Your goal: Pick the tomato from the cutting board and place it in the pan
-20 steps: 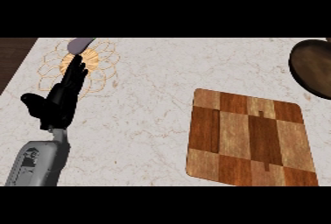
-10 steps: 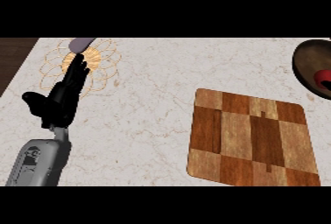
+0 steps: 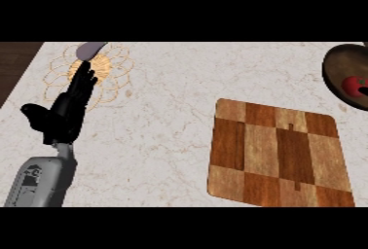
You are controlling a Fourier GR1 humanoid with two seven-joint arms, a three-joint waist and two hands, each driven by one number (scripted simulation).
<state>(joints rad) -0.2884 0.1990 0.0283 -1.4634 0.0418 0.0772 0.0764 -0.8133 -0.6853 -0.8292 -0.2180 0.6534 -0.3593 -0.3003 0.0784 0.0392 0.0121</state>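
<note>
my left hand (image 3: 68,104) rests at the counter's left, fingers straight and spread. the tomato (image 3: 354,84) sits in the pan (image 3: 338,65) at right, the board (image 3: 277,151) bare; i'd just withdraw gently.

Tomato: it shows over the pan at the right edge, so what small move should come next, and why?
Probably release and draw the right hand back. The tomato already sits within the pan, and the cutting board carries nothing. The right hand itself is out of view, so I cannot tell if it has let go. The left hand rests open.
</note>
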